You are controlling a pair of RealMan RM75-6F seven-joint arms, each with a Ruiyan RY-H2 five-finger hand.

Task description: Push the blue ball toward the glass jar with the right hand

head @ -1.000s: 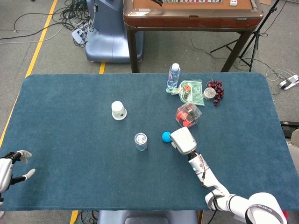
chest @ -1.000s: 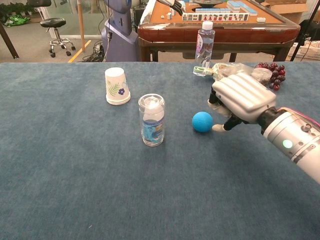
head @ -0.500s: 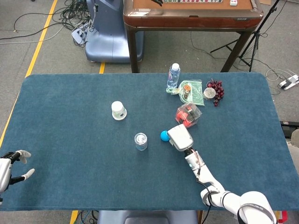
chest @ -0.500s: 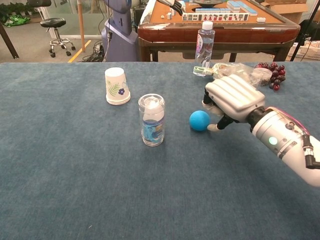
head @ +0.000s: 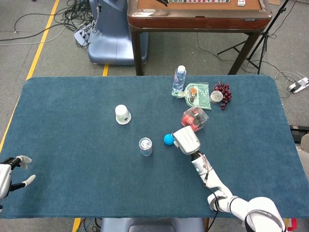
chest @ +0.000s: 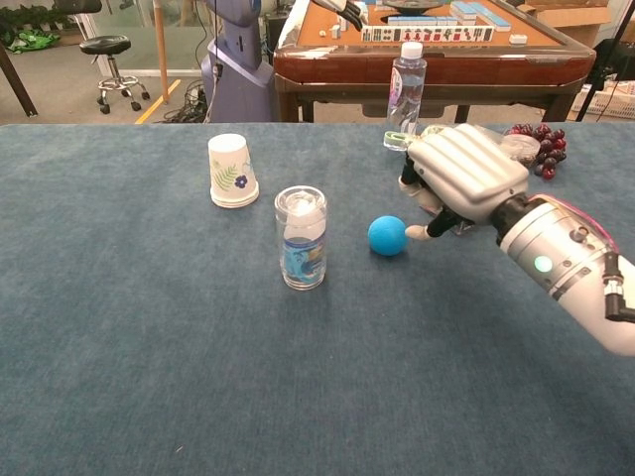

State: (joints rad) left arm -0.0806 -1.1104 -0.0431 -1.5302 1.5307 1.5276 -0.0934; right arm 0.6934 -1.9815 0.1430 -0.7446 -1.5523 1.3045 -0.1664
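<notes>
Halfway through the push, we have our right hand (chest: 464, 178), fingers curled on nothing, beside the blue ball (chest: 387, 236). The ball lies at three o'clock of the glass jar (chest: 301, 238), apart; next we nudge toward nine o'clock. Our left hand (head: 10, 175) rests open-fingered.

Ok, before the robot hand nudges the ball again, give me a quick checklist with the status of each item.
1. Right robot hand behind blue ball, on the side away from the jar: ok.
2. Fingertips touching the ball: cannot tell.
3. Path from ball to glass jar free of things: ok.
4. Jar upright: ok.
5. Paper cup off the push line: ok.
6. Left robot hand far from the ball: ok.
</notes>
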